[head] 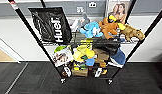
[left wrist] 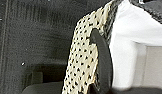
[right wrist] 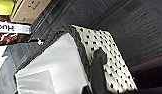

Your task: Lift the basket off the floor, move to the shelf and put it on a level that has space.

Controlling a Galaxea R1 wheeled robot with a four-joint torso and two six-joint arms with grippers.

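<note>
Head view: shelf dead ahead, centred, posts splaying out toward the camera. Robot faces it square, which suits a straight-in placement.

Middle tier: black Huel bag at 10 o'clock, blue plush at 12, orange plush and brown plush at 1–2 o'clock. Lower tier packed: yellow-green toys, a magazine at 8 o'clock, small boxes and bits at 6. No room on either, so judgement: only the top level fits the basket. That tier sits above what the head camera frames, so I can't confirm it's bare.

Basket is off the floor, carried between both arms at its two ends. Left wrist view: woven side wall, grey braided rim, white lining, with carpet well behind it. A dark finger lies flat against the outside of the wall. Right wrist view: same from the other end, basket with a finger on the outer weave just under the rim.

Jaws: each side reads as clamped over the basket's end wall, one finger outside, the other presumably inside against the lining. Inner fingers hidden, so that's inference from the hang of the basket.

Two-end grip keeps it level. Soft wall could flex, so slip is the risk.
</note>
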